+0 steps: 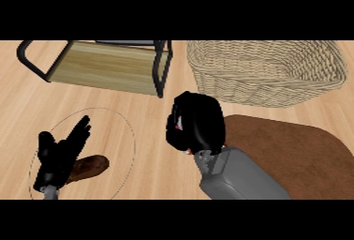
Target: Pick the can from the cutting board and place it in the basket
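Right hand [197, 123] sits just off the board's [290, 150] left edge, short of the basket [266, 70] at the counter's far right. Fingers curled round something; we catch only a sliver of red and white at their left side, likely the can [180, 124], mostly hidden. Left hand [62, 154] rests near the counter's front-left, fingers straight and slightly spread, over a clear plate [124, 126] holding a brown item [93, 166]. Tray [104, 65] at far left.
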Controlling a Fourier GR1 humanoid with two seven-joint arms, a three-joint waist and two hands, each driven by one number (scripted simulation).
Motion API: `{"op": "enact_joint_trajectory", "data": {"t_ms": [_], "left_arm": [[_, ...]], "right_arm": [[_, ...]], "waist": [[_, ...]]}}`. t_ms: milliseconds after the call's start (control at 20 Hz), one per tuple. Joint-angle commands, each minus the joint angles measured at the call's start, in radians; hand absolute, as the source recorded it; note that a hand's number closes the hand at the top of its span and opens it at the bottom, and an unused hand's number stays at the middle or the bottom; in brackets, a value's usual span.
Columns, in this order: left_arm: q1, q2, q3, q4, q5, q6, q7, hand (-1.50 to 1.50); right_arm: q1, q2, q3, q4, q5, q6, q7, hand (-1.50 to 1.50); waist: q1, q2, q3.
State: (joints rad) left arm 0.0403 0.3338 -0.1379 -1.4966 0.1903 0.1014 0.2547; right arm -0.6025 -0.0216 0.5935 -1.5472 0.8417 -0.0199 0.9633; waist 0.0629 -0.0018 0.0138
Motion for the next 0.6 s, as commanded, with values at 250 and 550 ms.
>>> {"op": "enact_joint_trajectory", "data": {"t_ms": [250,550], "left_arm": [[0.057,-0.044,-0.049,0.041,-0.025,0.028,0.063,0.00],[0.088,0.007,0.024,0.065,0.019,-0.026,0.024,0.00]], "right_arm": [[-0.285,0.021,-0.008,-0.069,0.083,-0.335,0.315,1.50],[-0.519,0.021,-0.212,0.023,0.130,-0.221,0.393,1.50]], "waist": [[-0.014,-0.005,-0.016],[-0.029,-0.005,-0.017]]}}
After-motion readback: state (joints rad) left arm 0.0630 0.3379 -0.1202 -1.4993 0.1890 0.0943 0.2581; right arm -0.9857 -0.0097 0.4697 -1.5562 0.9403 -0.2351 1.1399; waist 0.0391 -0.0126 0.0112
